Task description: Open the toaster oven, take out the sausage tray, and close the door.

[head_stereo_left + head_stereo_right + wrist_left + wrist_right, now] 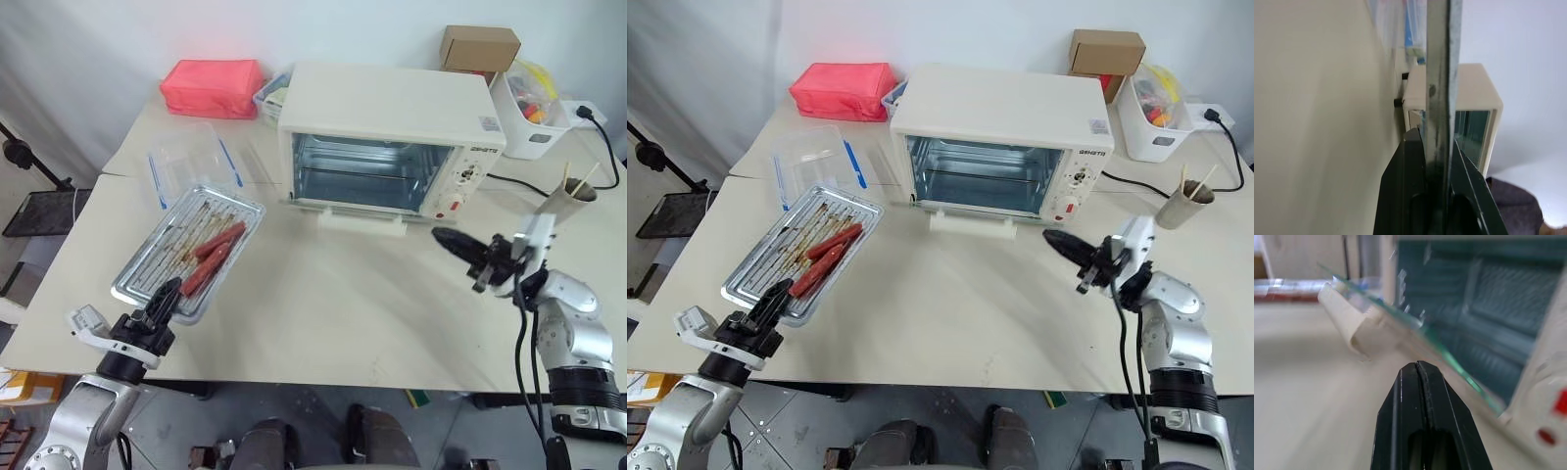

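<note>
My left gripper [167, 299] is nearest, at the table's near left edge, clamped on the near rim of the sausage tray [157, 259]; in the left wrist view the rim runs edge-on between the two fingers [1405, 176]. The tray sits out on the table [333, 313], well left of the toaster oven [392, 108], with red-brown sausages [214, 253] lying on its greasy base. I read that hold as just steadying the tray after setting it down, so extraction looks done.

The door [361, 217] is partly open, tilted up off the table in front of the oven, handle toward me, cavity bare. Closing it is what's left.

My right gripper [453, 241] hangs above the table just right of the door's handle end, fingers pressed together, holding nothing. In the right wrist view the tip [1418, 369] points at the glass edge and handle. Shut tip makes sense to me: it can go under the handle and lift it like a wedge, no pinch needed.

Further out: a clear plastic container [191, 157] behind the tray, a pink bag [214, 86], a cardboard box [478, 47], a white bin [534, 113], and a paper cup with sticks [573, 201] near my right arm. Watch the cup on the swing.
</note>
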Controlling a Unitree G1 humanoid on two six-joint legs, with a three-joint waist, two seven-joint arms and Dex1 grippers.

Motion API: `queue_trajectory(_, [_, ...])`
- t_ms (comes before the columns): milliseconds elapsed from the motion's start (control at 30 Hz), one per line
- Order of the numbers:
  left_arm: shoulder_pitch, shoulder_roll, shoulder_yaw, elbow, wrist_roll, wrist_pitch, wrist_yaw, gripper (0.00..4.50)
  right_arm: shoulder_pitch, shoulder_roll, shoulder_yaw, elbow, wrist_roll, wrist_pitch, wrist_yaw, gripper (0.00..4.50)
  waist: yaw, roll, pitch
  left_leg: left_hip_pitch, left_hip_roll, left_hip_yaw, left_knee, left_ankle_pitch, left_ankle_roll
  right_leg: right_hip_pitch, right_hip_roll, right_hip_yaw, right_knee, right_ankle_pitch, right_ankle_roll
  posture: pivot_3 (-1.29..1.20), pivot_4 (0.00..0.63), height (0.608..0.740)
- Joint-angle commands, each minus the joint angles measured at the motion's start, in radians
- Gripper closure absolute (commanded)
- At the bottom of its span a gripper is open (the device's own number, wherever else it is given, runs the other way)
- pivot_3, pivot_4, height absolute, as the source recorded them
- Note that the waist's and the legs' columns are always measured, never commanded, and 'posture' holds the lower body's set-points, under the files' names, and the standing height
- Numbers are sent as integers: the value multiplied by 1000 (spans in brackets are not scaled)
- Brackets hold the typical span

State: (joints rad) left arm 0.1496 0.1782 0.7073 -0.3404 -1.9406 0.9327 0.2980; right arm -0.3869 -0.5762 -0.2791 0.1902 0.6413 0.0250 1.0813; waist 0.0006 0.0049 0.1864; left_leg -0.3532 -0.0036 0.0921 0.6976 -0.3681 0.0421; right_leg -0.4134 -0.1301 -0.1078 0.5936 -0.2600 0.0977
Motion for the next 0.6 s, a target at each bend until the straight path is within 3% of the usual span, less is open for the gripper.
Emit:
queue_trajectory(33, [2, 15, -20, 1, -32, 28, -37, 4500, -14, -13, -45, -125, 66, 66, -48, 4484, 0, 0, 0, 0, 0, 0, 0, -1, -1, 0, 0, 0, 0, 0, 0, 0, 150, 740])
queue_trajectory(133, [-5, 34, -49, 12, -32, 51, -51, 4500, 34, -34, -55, -194, 19, 85, -104, 4484, 3, 0, 0, 0, 0, 0, -1, -1, 0, 0, 0, 0, 0, 0, 0, 0, 150, 740])
queue_trajectory(267, [-39, 100, -99, 83, -32, 125, -93, 4500, 204, -72, -104, -355, 96, 153, -52, 4321, 17, 0, 0, -1, 0, 0, -1, -2, 3, 0, 0, -1, 0, 0, 0, 0, 150, 740])
queue_trajectory(367, [-85, 174, -139, 167, -32, 200, -138, 4500, 357, -111, -118, -435, 39, 82, 32, 3671, 23, 1, 0, -1, 0, 0, -1, -2, 4, 0, 0, -1, -2, 0, 0, 0, 150, 740])
queue_trajectory(600, [-247, 341, -297, 380, -32, 355, -217, 4500, 685, -85, -170, -611, 23, 5, 86, 1435, 28, 1, -1, 0, 0, 0, -1, -5, -1, 1, 1, -1, -1, 0, 1, 0, 150, 740])
